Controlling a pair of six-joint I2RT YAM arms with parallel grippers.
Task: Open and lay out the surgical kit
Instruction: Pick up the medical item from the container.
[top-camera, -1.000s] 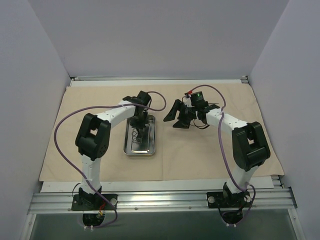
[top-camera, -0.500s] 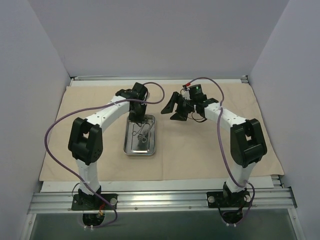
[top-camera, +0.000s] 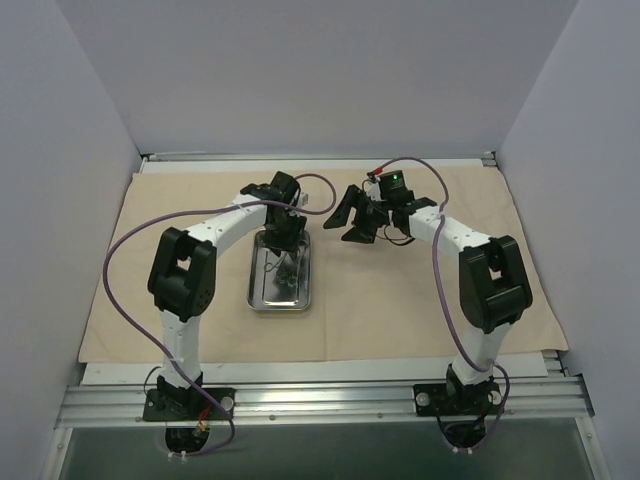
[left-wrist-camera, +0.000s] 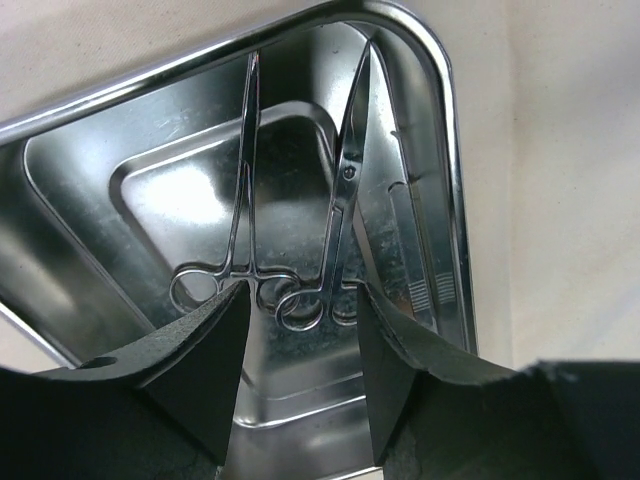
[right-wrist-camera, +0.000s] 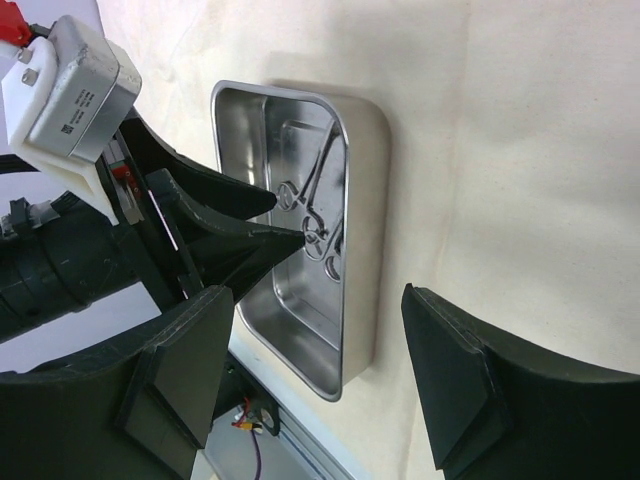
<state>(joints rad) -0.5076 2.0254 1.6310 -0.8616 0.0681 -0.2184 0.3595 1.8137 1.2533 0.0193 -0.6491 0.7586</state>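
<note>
L fingers (left-wrist-camera: 200, 370), clenched a sec ago, now released over tray (left-wrist-camera: 452, 150) w/ forceps (left-wrist-camera: 243, 180) + scissors (left-wrist-camera: 345, 190) left inside, so nothing's laid out yet; R fingers (right-wrist-camera: 450, 370) spread, empty.

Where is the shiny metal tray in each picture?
Top external: the steel tray sits left of centre on the beige cloth.
Left wrist: the tray fills most of the picture, its rim curving round at the top right.
Right wrist: the tray is left of centre, running top to bottom.
Shared landmark: the ring-handled instruments lying inside the tray show in all three views.
</note>
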